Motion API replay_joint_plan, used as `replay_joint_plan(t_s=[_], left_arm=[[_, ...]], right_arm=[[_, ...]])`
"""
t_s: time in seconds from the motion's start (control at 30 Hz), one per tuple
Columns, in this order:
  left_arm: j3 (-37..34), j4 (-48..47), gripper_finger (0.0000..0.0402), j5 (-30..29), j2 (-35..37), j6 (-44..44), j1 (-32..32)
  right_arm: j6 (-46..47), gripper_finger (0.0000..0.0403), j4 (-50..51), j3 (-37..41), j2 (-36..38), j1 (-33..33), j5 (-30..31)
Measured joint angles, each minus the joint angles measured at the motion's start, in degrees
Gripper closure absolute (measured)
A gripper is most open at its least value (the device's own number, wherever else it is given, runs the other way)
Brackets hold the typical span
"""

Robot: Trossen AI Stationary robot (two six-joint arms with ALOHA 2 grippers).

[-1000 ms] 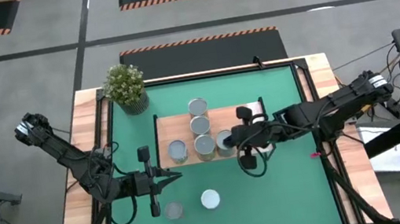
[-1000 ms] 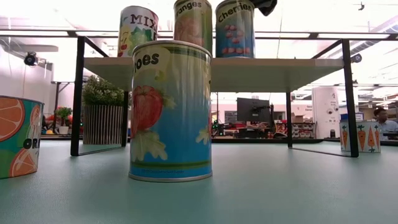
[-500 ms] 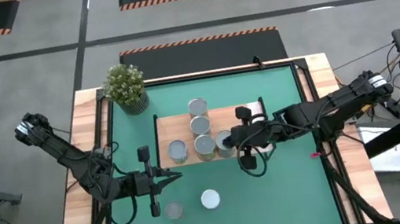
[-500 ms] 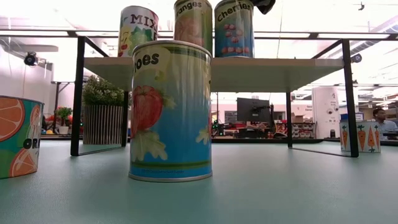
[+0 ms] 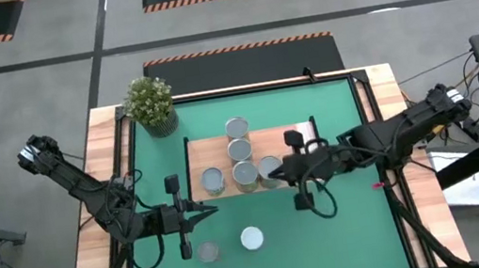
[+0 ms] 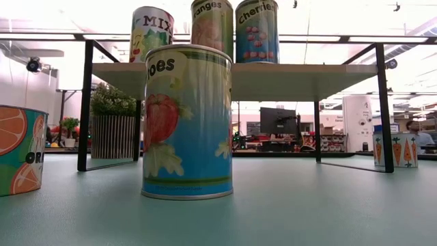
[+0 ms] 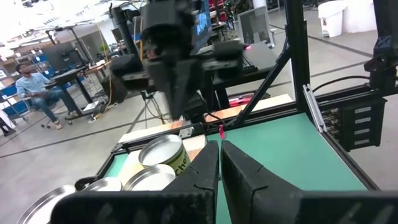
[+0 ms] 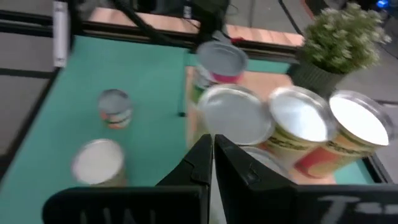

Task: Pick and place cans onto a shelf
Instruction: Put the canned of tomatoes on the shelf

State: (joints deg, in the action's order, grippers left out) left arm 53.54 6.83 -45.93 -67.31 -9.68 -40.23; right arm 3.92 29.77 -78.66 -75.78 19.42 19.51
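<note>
- Right gripper (image 5: 276, 174): our fingers (image 8: 205, 163) are pressed together with nothing between them, low in the right wrist view. In the high view we sit just right of centre, at the right edge of the can cluster.
- Left gripper (image 5: 208, 211): its fingers (image 7: 208, 168) look closed too, empty, waiting in the lower left of the high view, beside the shelf's near edge.
- The shelf (image 5: 292, 136) lies mid-frame in the high view and carries five cans: a column of three (image 5: 240, 151), one to its left (image 5: 212, 181), and the cherries can (image 5: 269, 167) nearest our right gripper.
- Two cans stand on the green mat in the lower centre — the tomatoes can (image 5: 251, 238) and the oranges can (image 5: 208, 251). A carrot-label can (image 6: 405, 149) shows at the far right of the low view.
- We judge the next step is fetching one of those. To do it well, we should lift clear of the shelved cans before swinging away — a sideways brush could topple the cherries can.
- Spread the fingers before descending, straddle the can at mid-height, and set it on the bare board at right.
</note>
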Motion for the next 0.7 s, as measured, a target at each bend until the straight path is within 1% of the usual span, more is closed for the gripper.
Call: replay_joint_plan(t_s=[0.13, 0.3, 0.43, 0.57, 0.7], left_arm=[[0.0, -0.02, 0.0402, 0.0, 0.0, 1.3, 0.0], [0.0, -0.02, 0.0402, 0.0, 0.0, 2.55, 0.0], [0.0, -0.12, 0.0402, 0.02, 0.0, 3.01, -0.02], [0.0, -0.09, 0.0402, 0.0, -0.09, 3.22, 0.0], [0.0, 0.09, 0.0402, 0.02, -0.96, 3.22, 0.0]], right_arm=[[1.59, 0.0394, -0.18, -0.03, 0.23, 4.54, 0.75], [4.83, 0.0394, -0.43, 0.96, -0.45, 10.56, 5.98], [8.48, 0.0394, -0.63, 2.39, -1.41, 14.62, 6.14], [12.0, 0.0394, -2.09, 5.42, -2.57, 17.65, 7.69], [15.67, 0.0394, -2.02, 8.11, -4.39, 19.29, 9.51]])
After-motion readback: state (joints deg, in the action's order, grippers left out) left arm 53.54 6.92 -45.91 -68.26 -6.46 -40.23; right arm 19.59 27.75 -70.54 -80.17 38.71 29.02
